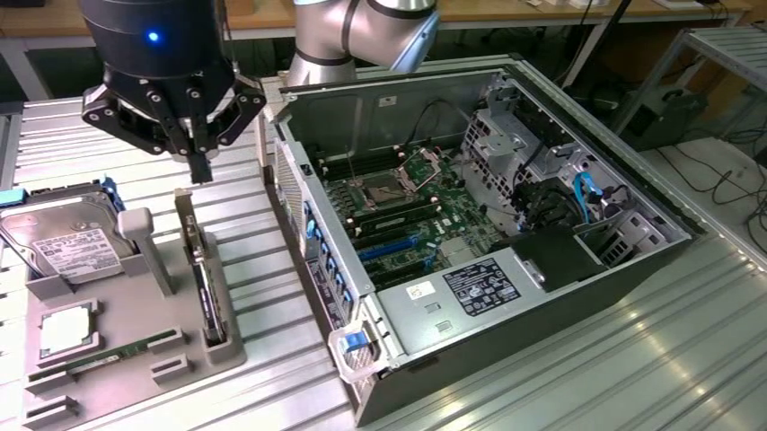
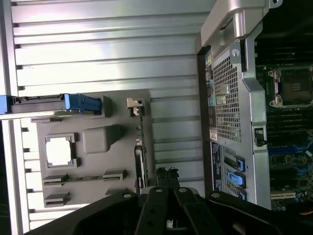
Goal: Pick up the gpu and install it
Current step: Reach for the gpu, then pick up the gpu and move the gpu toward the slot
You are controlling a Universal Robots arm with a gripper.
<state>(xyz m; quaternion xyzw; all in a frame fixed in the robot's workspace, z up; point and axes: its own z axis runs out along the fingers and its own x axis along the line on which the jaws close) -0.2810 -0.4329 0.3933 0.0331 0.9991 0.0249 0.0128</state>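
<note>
- At the far left of the exterior view, a silver hard drive (image 1: 60,247) with a label leans in the back of a grey holder (image 1: 132,310).
- In the same holder lie a square processor chip (image 1: 68,328) and, nearer to the camera, a narrow green RAM stick (image 1: 114,352).
- The gpu (image 1: 204,278) stands on its edge in a slot along the holder's right side, with its metal bracket at the far end. In the wrist view it shows as a thin dark strip (image 2: 140,152).
- The gripper (image 1: 200,169) hangs over the far end of the gpu. Its fingers are pressed together and carry nothing. In the wrist view the tips (image 2: 166,172) are just beside the card and apart from it.
- To the right of the holder, an open computer case (image 1: 504,359) lies on its side on the ribbed metal table (image 1: 623,377).
- Inside the case is the green motherboard (image 1: 419,211), and its card slots hold nothing.
- Further right in the case, a blue cable (image 1: 585,193) runs beside the drive cages.
</note>
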